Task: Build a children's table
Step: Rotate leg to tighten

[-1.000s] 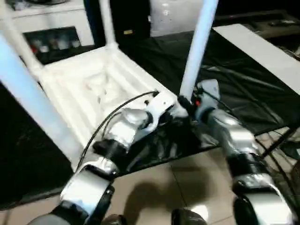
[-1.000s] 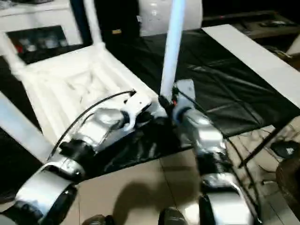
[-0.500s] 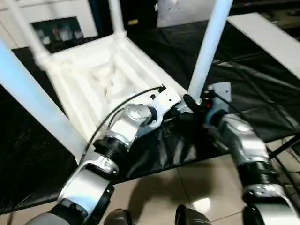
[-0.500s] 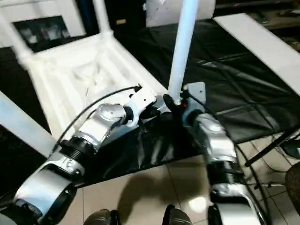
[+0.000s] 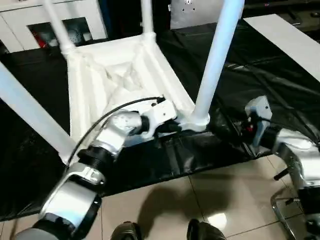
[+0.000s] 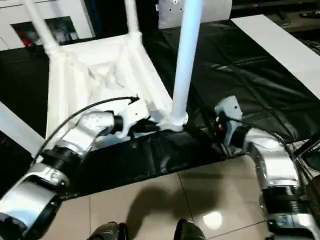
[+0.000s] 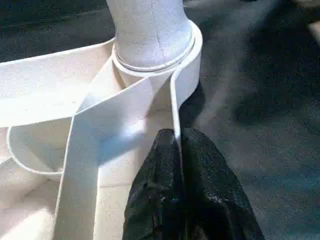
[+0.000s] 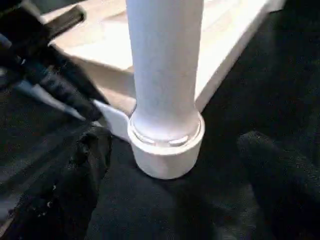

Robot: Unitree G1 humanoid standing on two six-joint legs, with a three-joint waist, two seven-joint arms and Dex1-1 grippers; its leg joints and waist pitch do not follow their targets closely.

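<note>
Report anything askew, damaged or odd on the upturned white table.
Nothing stands out. The white plastic children's table lies upside down on the black-covered worktable, its near tapered tube leg upright in its round corner socket. The left gripper pinches the rim beside it.

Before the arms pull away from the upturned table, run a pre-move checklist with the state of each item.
1. Near leg seated in its corner socket: ok, the base sits inside the socket ring.
2. Right gripper released: ok, fingers apart on either side of the socket, not touching it.
3. Left gripper hold: ok, fingers shut on the tabletop's edge wall.
4. Four legs standing on the children's table: ok.
5. Legs locked tight: cannot tell.
</note>
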